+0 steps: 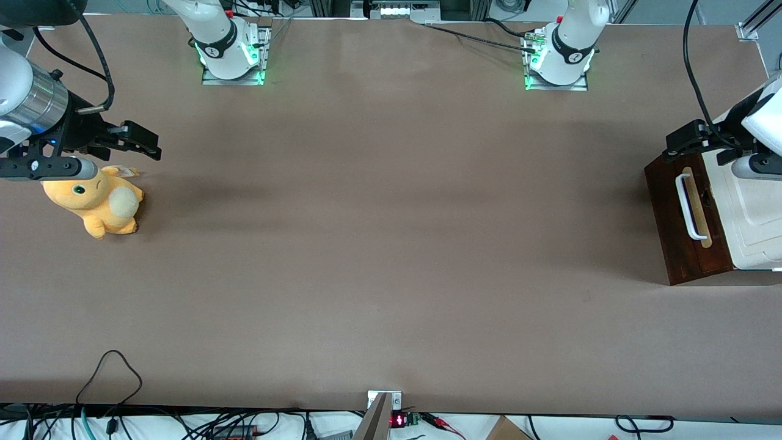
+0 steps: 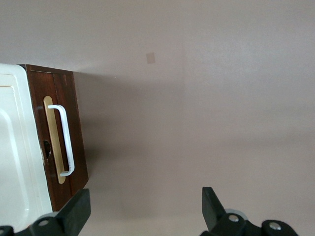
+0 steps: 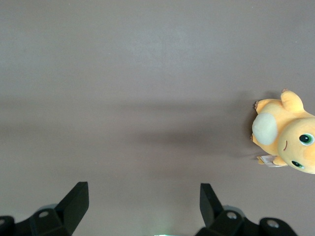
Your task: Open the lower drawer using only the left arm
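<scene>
Hovering above the lower drawer [image 1: 683,223] at the working arm's end of the worktop [image 1: 391,244] in the front view, the left arm's gripper [image 1: 687,139] touches nothing, and the wrist view shows its fingers [image 2: 78,211] spread wide, apart from the closed drawer's white handle [image 2: 64,140].

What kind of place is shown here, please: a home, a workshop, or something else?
Most likely a robotics lab bench. Two arm bases are bolted to a brown-covered table, loose cables run along its edges, and the props are few: a small cabinet with its lower drawer shut, and a plush toy. The left arm's gripper hangs open above the drawer.
</scene>
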You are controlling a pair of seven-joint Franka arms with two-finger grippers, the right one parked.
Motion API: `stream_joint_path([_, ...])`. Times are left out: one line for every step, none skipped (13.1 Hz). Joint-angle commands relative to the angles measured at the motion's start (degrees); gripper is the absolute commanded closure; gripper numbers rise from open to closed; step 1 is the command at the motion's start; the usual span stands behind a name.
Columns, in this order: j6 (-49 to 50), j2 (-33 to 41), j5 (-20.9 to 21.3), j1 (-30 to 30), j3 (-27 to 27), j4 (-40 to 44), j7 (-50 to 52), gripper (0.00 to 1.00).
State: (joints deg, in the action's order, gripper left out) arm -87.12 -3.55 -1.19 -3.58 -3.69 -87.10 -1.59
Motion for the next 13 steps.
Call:
stream_joint_path([0.72,-0.05,-0.48,0.06,0.00,1.14,-1.13,0.00])
stream_joint_path([0.81,0.03,-0.57,0.06,0.00,1.14,-1.31,0.00])
stream_joint_path([0.81,-0.05,-0.66,0.06,0.08,1.14,-1.31,0.00])
stream_joint_path([0.81,-0.05,-0.57,0.06,0.09,1.14,-1.05,0.00])
stream_joint_path([0.81,-0.05,-0.57,0.06,0.00,1.14,-1.04,0.00])
stream_joint_path([0.73,-0.05,-0.57,0.06,0.00,1.14,-1.04,0.00])
stream_joint_path([0.73,-0.05,-0.66,0.06,0.08,1.14,-1.30,0.00])
stream_joint_path([0.73,-0.05,-0.92,0.06,0.09,1.14,-1.31,0.00])
stream_joint_path([0.73,-0.05,-1.27,0.06,0.26,1.14,-1.39,0.00])
stream_joint_path([0.73,-0.05,-1.27,0.06,0.26,1.05,-1.40,0.00])
stream_joint_path([0.81,-0.05,-1.36,0.06,0.35,0.96,-1.40,0.00])
stream_joint_path([0.90,-0.05,-1.36,0.06,0.35,0.96,-1.40,0.00])
stream_joint_path([1.16,-0.05,-1.36,0.06,0.35,0.88,-1.40,0.00])
